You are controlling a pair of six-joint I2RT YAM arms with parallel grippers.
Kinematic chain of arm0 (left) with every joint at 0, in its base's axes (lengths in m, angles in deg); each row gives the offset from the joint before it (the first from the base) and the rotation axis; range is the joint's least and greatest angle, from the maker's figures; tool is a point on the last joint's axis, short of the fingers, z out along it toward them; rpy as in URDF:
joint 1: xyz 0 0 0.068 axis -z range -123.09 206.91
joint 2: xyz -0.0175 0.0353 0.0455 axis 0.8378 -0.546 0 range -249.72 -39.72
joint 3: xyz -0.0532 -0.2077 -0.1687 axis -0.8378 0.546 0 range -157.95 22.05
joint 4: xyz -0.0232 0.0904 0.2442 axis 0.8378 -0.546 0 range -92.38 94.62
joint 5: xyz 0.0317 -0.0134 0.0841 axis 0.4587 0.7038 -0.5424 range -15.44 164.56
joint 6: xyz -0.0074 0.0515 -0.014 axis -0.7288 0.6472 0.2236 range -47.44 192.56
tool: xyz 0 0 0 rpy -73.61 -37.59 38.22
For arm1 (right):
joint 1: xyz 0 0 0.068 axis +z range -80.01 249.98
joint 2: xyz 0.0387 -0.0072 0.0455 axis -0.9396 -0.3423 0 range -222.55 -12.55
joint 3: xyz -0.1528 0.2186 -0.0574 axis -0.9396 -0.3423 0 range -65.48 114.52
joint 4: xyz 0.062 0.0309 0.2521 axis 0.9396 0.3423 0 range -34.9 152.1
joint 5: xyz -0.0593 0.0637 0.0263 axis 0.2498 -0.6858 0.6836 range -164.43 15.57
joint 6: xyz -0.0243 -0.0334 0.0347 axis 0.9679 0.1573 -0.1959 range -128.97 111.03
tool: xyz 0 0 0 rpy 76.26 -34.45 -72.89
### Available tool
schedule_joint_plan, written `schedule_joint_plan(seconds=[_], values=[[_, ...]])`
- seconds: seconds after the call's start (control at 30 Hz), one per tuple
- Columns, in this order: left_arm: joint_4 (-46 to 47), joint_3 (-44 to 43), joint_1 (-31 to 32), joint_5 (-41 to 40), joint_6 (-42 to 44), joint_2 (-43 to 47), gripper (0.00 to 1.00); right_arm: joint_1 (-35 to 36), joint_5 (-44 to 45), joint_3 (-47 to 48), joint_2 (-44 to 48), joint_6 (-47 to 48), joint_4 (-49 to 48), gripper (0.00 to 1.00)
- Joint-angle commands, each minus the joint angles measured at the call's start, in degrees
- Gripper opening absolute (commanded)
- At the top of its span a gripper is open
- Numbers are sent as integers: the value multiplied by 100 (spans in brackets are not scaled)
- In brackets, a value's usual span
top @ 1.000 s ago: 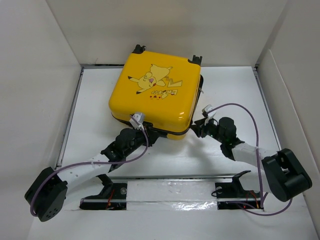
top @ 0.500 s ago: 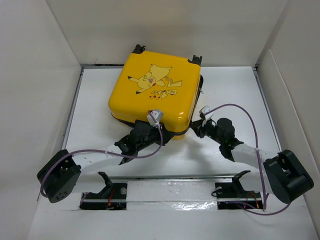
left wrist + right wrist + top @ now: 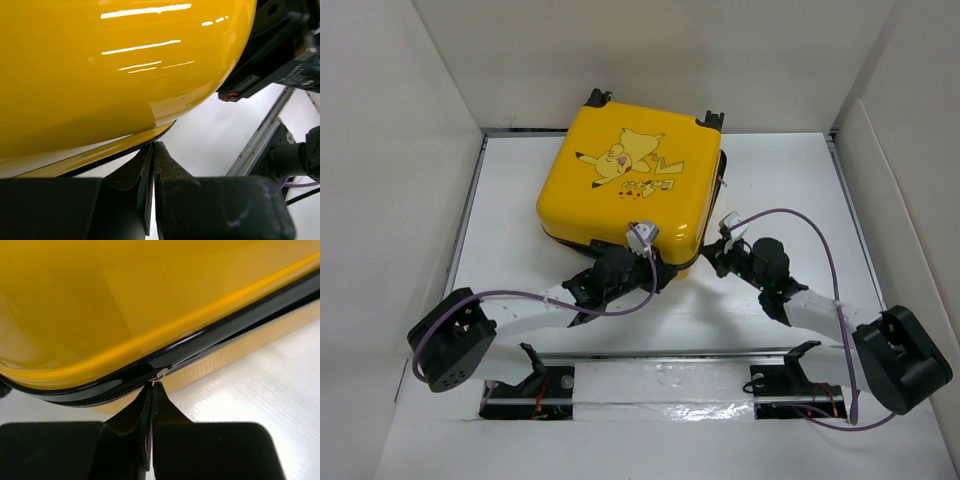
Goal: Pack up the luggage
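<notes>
Top external: luggage (image 3: 630, 185) on white table (image 3: 520, 210) (white walls (image 3: 650, 60) around); left hand (image 3: 663, 271), right hand (image 3: 717, 261) both closed.

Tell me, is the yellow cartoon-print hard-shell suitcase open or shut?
Shut: the yellow hard-shell suitcase lies flat with both shells together. Its zipper slider sits at a corner; whether it is fully zipped, cannot tell.

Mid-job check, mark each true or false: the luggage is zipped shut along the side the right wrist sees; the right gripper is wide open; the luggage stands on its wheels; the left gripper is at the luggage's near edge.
1. The luggage is zipped shut along that side: true.
2. The right gripper is wide open: false; it is shut on the zipper pull.
3. The luggage stands on its wheels: false; it lies flat, print upward.
4. The left gripper is at the luggage's near edge: true, and it is shut.
</notes>
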Motion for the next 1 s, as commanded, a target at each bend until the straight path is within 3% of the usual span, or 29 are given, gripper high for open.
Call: schedule_joint_plan(seconds=[0.0,0.3,0.43,0.53,0.63,0.7,0.73,0.83,0.93,0.97], values=[[263,-532,21,-581,142,-132,0,273,304,178,478,-502,-166,0],[114,-1500,-366,-942,309,-721,0,1598,1237,-24,1822,-1426,2049,0],[210,-1615,-419,-1022,222,-958,0,2144,1229,72,1885,-1655,2709,0],[307,-1711,-471,-917,116,-1090,0,2722,1308,125,1746,-1945,2597,0],[333,-1756,-471,-828,-16,-995,0,3093,1929,178,1281,-2296,1789,0],[211,-1572,-471,-977,-104,-732,7,3094,2535,240,1060,-2489,1445,0],[149,-1484,-532,-1056,-182,-348,20,3094,2687,214,998,-2525,1323,0],[-219,-1290,-900,-1144,-297,592,43,3042,2899,38,988,-2614,874,0],[-755,-1649,-1208,-1618,-367,1279,48,2980,2855,81,998,-2535,943,0],[-835,-1772,-1592,-1619,-411,1343,49,2980,2838,116,989,-2526,1048,0]])
